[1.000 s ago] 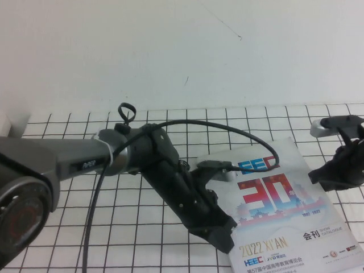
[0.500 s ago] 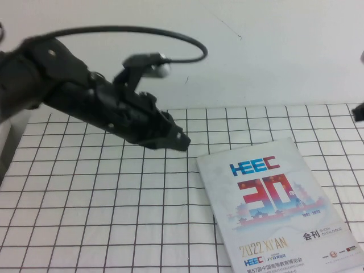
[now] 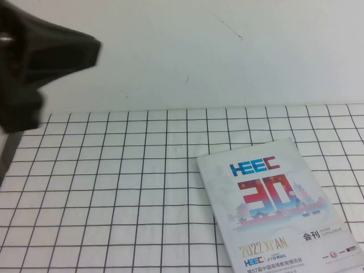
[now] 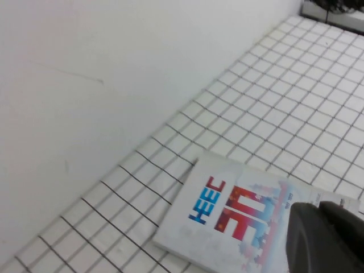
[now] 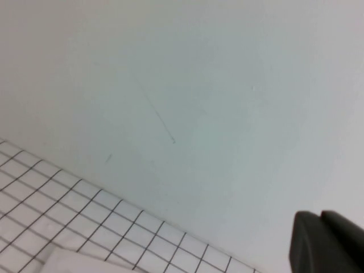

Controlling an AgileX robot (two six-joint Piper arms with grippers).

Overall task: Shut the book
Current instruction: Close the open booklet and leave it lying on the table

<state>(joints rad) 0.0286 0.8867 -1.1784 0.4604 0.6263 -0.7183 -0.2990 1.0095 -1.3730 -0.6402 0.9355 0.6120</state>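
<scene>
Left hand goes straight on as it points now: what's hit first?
Probably the book, lying closed on the gridded table; depth is unclear. Left hand hangs high at the left; right hand faces the wall.

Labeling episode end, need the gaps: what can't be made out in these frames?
1. Left gripper: only a dark corner shows in the left wrist view. In the high view the left arm is a blur at upper left.
2. Right gripper: only a dark corner shows in the right wrist view. It is outside the high view.
3. Book: lies closed, cover up. Its near edge is cut off by the high view's bottom edge.
</scene>
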